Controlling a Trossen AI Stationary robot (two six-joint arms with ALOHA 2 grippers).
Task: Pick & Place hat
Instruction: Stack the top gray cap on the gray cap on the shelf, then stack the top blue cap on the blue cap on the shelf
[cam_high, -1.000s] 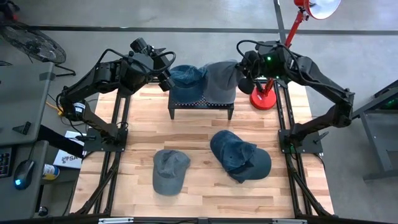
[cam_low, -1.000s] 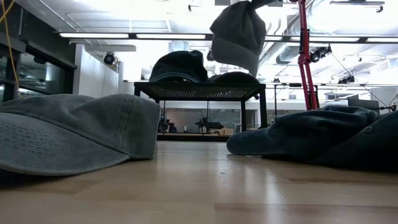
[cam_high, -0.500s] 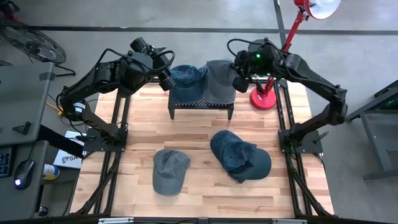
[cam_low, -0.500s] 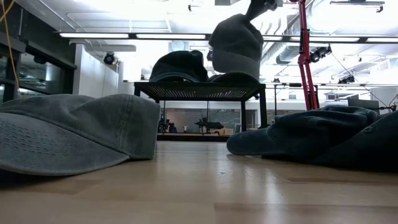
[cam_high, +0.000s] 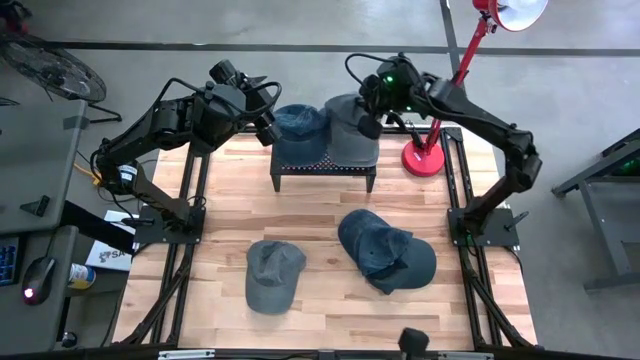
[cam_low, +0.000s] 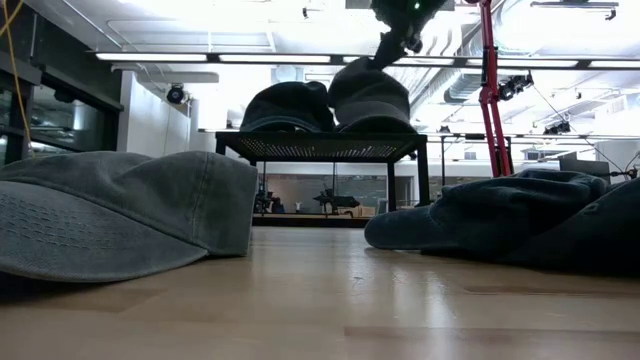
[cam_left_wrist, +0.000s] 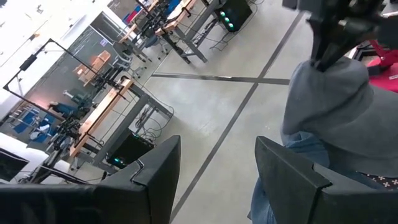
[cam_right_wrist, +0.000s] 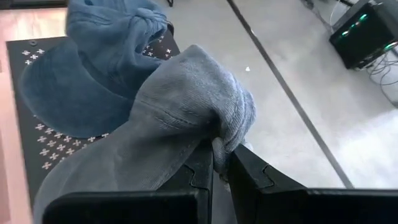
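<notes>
While the two arms are both hanging out at the far end of the light wooden plank table (cam_high: 320, 215), the near part of it is just sitting there with caps on it. Closest to the front, a faded grey-green cotton baseball cap (cam_high: 273, 274) is lying flat, and in the low view it's filling the whole left side. Just to the right of it, a rumpled pile of dark blue denim caps (cam_high: 385, 250) is lying on the boards.

Farther back, a small black perforated metal stand (cam_high: 323, 167) is standing on its legs. A dark blue denim cap (cam_high: 300, 127) is resting on its left half. Right beside that one and touching it, the light grey soft cap (cam_high: 350, 130) is sitting on the right half of the stand. The right gripper (cam_high: 369, 103) is pinching a bunched-up fold at the far edge of that grey cap, fingers squeezed tight on the fabric, which the right wrist view shows well.

The left gripper (cam_high: 268, 122) is hovering just left of the blue cap at the stand's far left corner, fingers spread apart and holding nothing. Off the far right corner, a red desk lamp (cam_high: 428, 160) is standing on its round base.
</notes>
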